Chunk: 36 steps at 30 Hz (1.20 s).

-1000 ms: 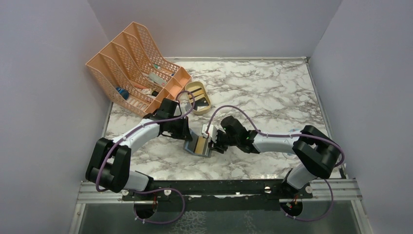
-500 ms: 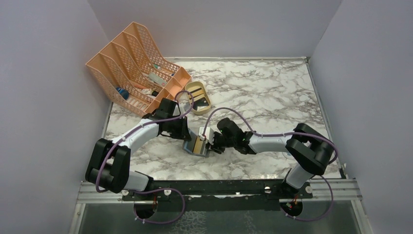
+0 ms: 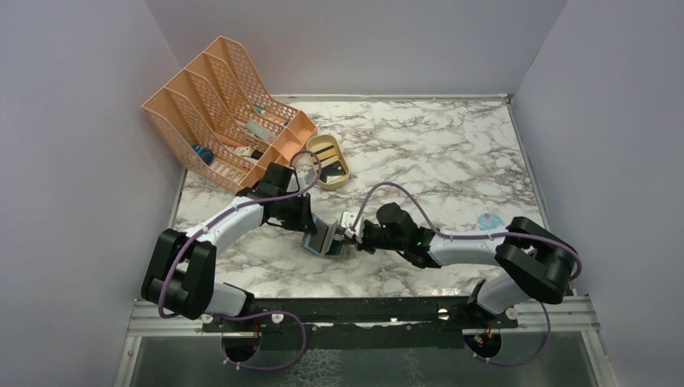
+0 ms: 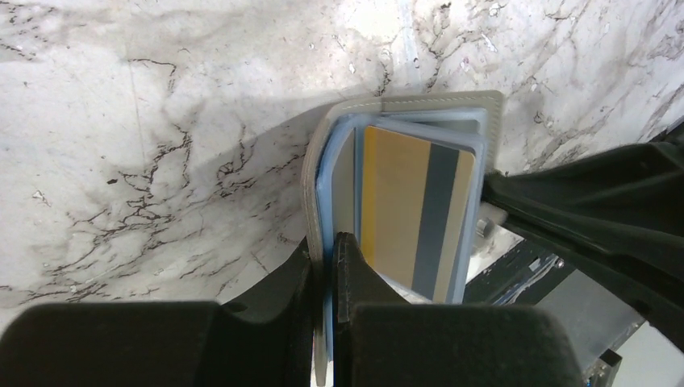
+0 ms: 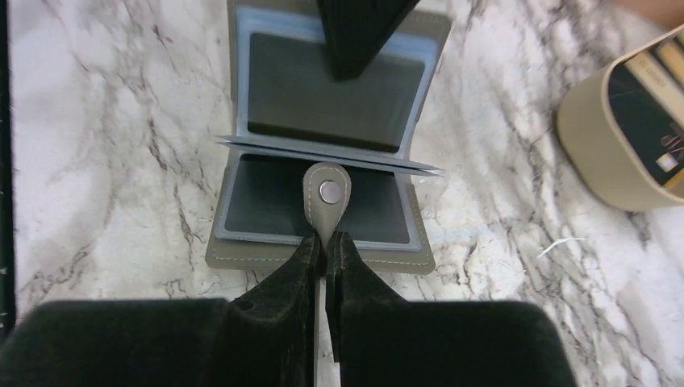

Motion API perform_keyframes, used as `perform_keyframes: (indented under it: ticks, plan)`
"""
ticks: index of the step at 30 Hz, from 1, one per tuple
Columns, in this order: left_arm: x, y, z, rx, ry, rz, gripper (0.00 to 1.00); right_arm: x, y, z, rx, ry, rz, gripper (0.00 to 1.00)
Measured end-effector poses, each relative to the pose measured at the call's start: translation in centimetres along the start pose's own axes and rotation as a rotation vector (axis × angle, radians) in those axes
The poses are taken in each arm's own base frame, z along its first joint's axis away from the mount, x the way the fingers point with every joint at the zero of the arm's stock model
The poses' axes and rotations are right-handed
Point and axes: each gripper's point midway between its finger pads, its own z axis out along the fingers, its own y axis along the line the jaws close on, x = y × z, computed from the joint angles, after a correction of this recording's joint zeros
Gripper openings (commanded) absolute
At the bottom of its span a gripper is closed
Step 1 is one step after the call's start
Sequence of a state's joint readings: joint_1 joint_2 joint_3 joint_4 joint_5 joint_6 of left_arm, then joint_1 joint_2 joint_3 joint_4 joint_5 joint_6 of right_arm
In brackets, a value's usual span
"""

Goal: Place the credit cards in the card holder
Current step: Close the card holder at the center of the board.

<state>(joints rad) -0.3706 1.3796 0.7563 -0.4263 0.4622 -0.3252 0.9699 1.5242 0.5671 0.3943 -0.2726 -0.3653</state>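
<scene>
The grey card holder (image 3: pixel 325 240) stands open on the marble table between my two grippers. My left gripper (image 4: pixel 329 246) is shut on one cover and its blue-grey pocket edge (image 4: pixel 323 173). A gold card with a grey stripe (image 4: pixel 415 210) sits in a pocket leaf. My right gripper (image 5: pixel 327 242) is shut on the holder's snap tab (image 5: pixel 326 193), at the edge of the other cover (image 5: pixel 242 254). Dark cards (image 5: pixel 323 89) fill the pockets facing it. More dark cards (image 5: pixel 645 105) lie in the tan oval tray (image 5: pixel 597 137).
The peach mesh file rack (image 3: pixel 222 113) stands at the back left, with the tan tray (image 3: pixel 327 157) beside it. A small light-blue round thing (image 3: pixel 488 220) lies near my right arm's elbow. Grey walls close the table on three sides.
My right arm has swung its forearm toward the near edge, uncovering the light-blue round thing. The holder's gold card face shows less from above. My left arm has stayed put.
</scene>
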Motion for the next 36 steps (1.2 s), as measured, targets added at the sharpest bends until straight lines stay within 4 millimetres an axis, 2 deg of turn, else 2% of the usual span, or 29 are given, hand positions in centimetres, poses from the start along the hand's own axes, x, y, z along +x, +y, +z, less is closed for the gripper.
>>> perform_keyframes:
  ticks: [3, 5, 9, 12, 16, 23, 27, 34, 36]
  plan:
    - [0.1, 0.0, 0.0, -0.002, 0.003, -0.002, 0.0, -1.8, -0.3, -1.2, 0.035, -0.089, -0.001, 0.01]
    - [0.1, -0.1, 0.0, 0.001, 0.004, -0.005, 0.04, -2.4, -0.2, -1.7, 0.051, -0.137, 0.01, 0.01]
    - [0.2, -0.5, 0.0, 0.018, 0.012, -0.018, 0.24, -1.9, 0.6, -1.8, 0.047, -0.177, 0.054, 0.01]
    - [-0.1, -1.4, -0.1, 0.062, 0.004, -0.044, 0.31, -2.0, 0.8, -1.3, 0.044, -0.213, 0.082, 0.01]
    - [-0.7, -3.6, 0.1, 0.203, -0.048, -0.106, 0.37, -2.1, 1.1, -1.1, 0.039, -0.258, 0.099, 0.01]
    - [1.4, -5.2, 0.9, 0.377, -0.05, -0.245, 0.31, -2.9, 1.0, -1.3, 0.052, -0.327, 0.087, 0.01]
    - [1.5, -6.1, 1.2, 0.426, -0.055, -0.262, 0.39, -2.7, 1.2, -1.4, 0.058, -0.346, 0.08, 0.01]
    - [1.7, -7.2, 1.7, 0.44, -0.057, -0.247, 0.38, -2.2, 1.4, -1.7, 0.064, -0.358, 0.067, 0.02]
    - [1.7, -7.3, 2.0, 0.437, -0.058, -0.243, 0.34, -2.1, 1.5, -1.8, 0.065, -0.361, 0.063, 0.04]
